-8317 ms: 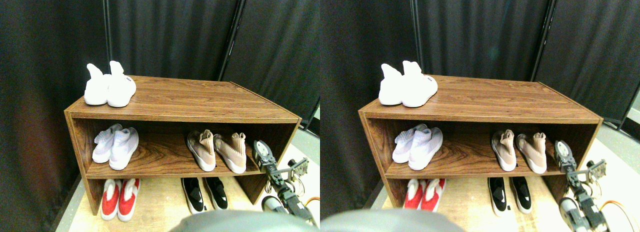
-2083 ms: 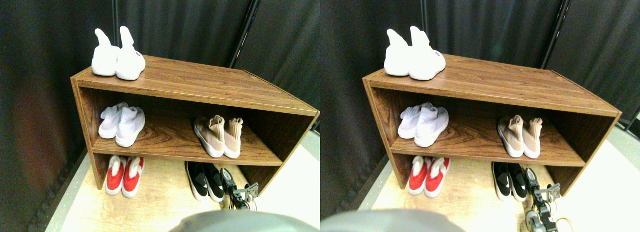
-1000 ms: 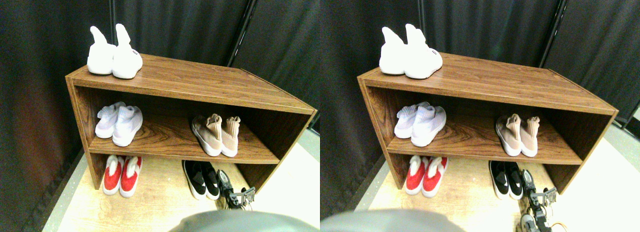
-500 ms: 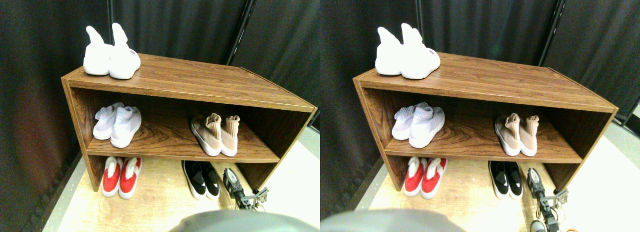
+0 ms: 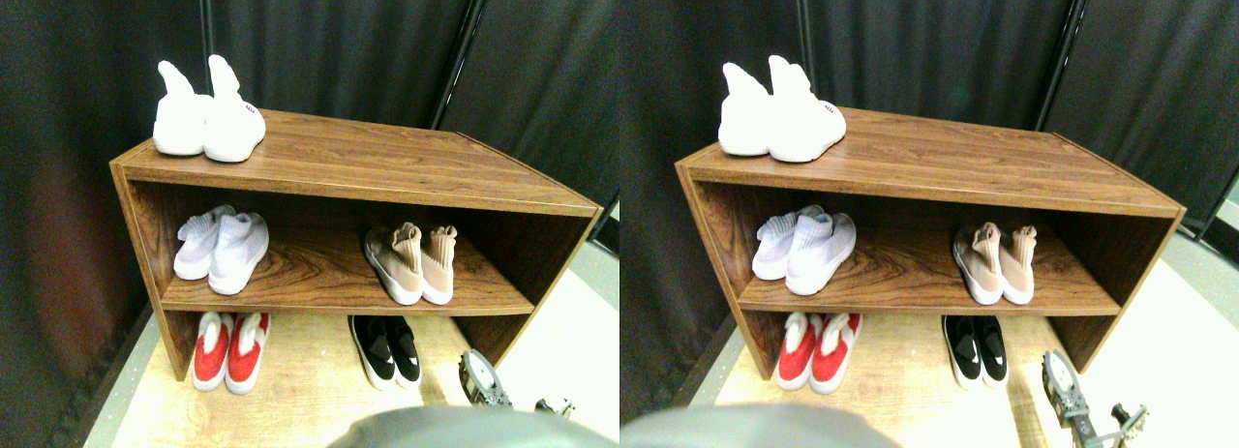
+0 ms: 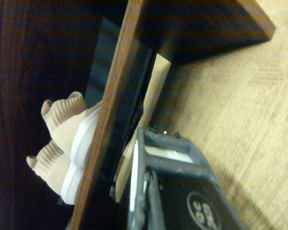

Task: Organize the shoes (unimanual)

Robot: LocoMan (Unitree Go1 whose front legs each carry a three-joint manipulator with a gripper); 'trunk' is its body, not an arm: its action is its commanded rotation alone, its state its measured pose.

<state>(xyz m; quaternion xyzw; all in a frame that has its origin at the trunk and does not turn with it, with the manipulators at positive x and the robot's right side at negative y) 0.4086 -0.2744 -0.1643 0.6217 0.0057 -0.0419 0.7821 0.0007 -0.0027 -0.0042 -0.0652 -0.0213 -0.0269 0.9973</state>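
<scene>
Jaws (image 5: 481,378) backed off right of black pair (image 5: 385,348), empty.

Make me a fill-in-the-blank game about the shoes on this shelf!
1. The white shoes stand on the ____ of the wooden shelf.
2. The tan shoes sit on the middle board, right above the ____ shoes.
3. The ____ shoes are on the floor at the left.
4. The pale shoes on the middle board sit at its ____ end.

Missing words: top; black; red; left
</scene>
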